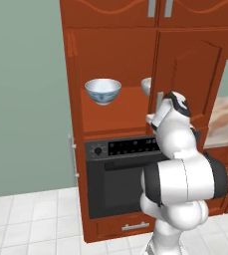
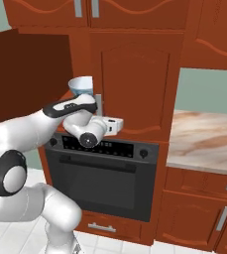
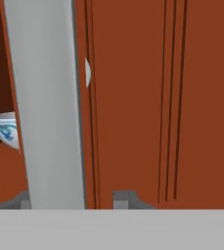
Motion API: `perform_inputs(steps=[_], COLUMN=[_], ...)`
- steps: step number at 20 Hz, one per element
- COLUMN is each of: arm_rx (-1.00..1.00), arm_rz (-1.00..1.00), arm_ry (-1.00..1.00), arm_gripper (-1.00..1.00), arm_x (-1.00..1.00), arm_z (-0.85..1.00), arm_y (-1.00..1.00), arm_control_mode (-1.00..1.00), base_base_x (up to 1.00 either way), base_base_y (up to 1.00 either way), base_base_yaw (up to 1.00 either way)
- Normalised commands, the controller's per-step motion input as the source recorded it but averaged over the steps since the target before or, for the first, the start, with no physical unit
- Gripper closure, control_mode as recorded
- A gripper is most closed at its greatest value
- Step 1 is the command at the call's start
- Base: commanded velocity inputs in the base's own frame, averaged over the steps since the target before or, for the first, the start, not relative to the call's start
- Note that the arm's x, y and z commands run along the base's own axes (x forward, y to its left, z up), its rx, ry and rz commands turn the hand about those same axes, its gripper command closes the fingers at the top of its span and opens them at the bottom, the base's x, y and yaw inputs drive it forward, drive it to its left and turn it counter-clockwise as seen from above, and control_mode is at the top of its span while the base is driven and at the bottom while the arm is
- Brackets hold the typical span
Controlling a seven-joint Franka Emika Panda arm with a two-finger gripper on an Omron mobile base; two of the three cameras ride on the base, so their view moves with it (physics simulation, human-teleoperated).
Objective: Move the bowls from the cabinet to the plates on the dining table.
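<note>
Closest to the hand camera, the two small dark fingers stand apart on either side of the long silver bar handle of the tall reddish-brown wooden cabinet; whether they press it or are just clear of it I cannot tell. Left of that handle, inside the cabinet, the round white bowl with blue pattern sits on the wooden shelf (upright, mouth up). A second pale bowl shows as a sliver at the door's edge, nearer the handle. Below the shelf is a black built-in oven. Right of the cabinet lies the beige-and-white marble desk.
</note>
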Motion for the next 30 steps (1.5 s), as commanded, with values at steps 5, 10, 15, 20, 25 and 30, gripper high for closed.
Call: perform_inputs(steps=[5,10,15,20,25,30], arm_rx=[0.0,0.01,0.01,0.02,0.01,0.01], arm_rz=[0.0,0.0,0.0,0.0,0.0,0.0], arm_ry=[0.01,0.0,0.0,0.0,0.0,0.0], arm_gripper=[1.0,1.0,1.0,1.0,1.0,1.0], arm_x=[-0.35,-0.35,-0.38,-0.45,-0.47,-0.5], arm_z=[0.14,0.14,0.16,0.16,0.18,0.2], arm_y=[-0.71,-0.74,-0.77,-0.81,-0.83,-0.85], arm_control_mode=[-1.0,-1.0,-1.0,-1.0,-1.0,-1.0], base_base_x=[0.0,0.0,0.0,0.0,0.0,0.0], base_base_y=[0.0,0.0,0.0,0.0,0.0,0.0], base_base_yaw=[0.0,0.0,0.0,0.0,0.0,0.0])
